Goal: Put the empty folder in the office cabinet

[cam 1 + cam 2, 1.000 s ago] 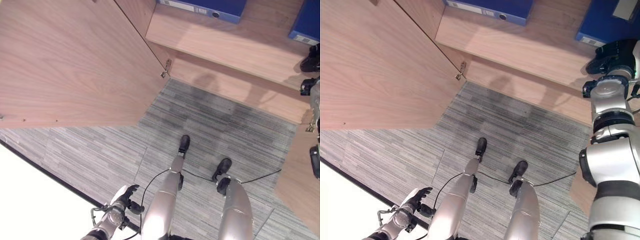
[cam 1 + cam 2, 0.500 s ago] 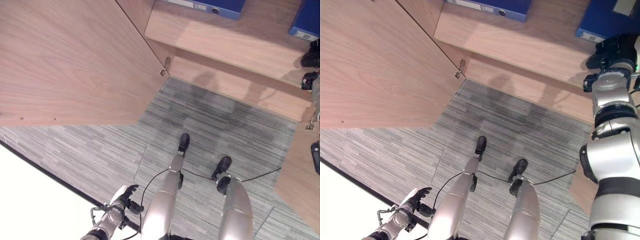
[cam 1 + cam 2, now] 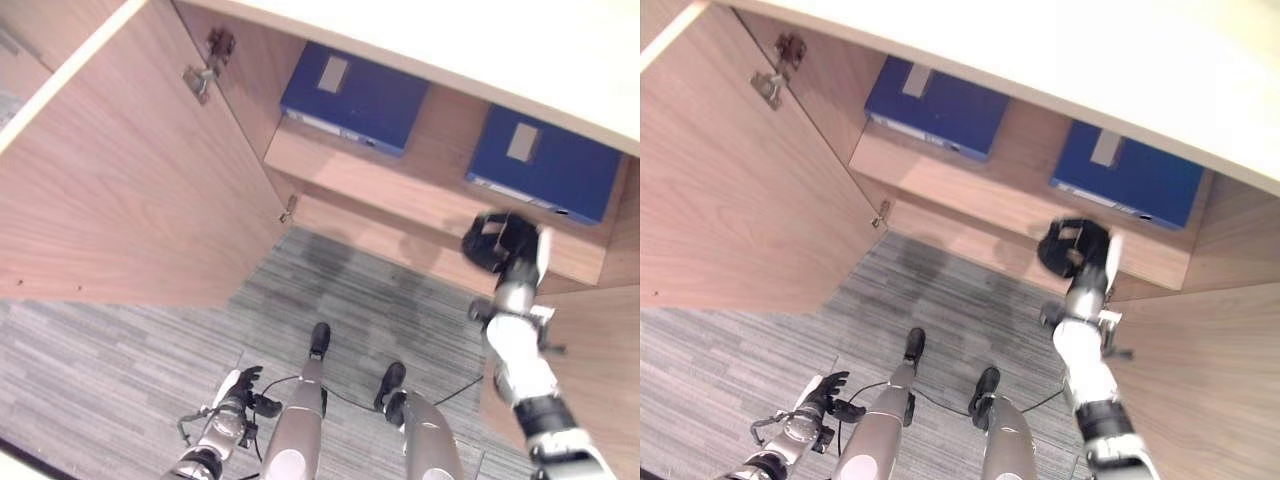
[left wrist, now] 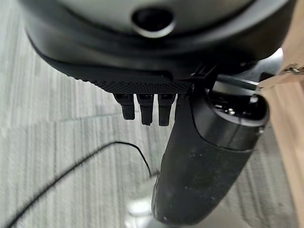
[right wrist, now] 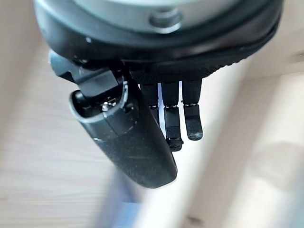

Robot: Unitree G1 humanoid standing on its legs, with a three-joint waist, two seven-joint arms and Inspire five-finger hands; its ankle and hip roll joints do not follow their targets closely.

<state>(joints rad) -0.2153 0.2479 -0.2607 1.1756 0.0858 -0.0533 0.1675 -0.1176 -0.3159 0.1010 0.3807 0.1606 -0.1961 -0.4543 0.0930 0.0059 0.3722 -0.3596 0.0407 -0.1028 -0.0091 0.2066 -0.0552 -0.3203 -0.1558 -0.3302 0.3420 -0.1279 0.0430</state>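
The left hand (image 3: pixel 240 385) hung low over the grey striped carpet (image 3: pixel 120 350), nearest the camera. In the left wrist view its fingers (image 4: pixel 145 108) were relaxed and held nothing.

Farther out, the right hand (image 3: pixel 497 241) was raised in front of the cabinet's lower shelf (image 3: pixel 400 195). In the right wrist view its fingers (image 5: pixel 173 121) were curled in toward the thumb and gripped nothing; pale wood lay beyond them.

The cabinet's left door (image 3: pixel 120 190) stood open, and two metal hinges (image 3: pixel 205 65) showed along its inner edge.

On the shelf, two blue folders lay flat and well apart. The left folder (image 3: pixel 355 95) lay toward the hinge side. The right folder (image 3: pixel 545 165) lay just beyond the right hand; the head views did not show whether hand and folder touched. Each folder carried a pale label on its upper face. Which of the two was the empty folder could not be determined.

A light worktop (image 3: pixel 480 50) overhung the cabinet opening.
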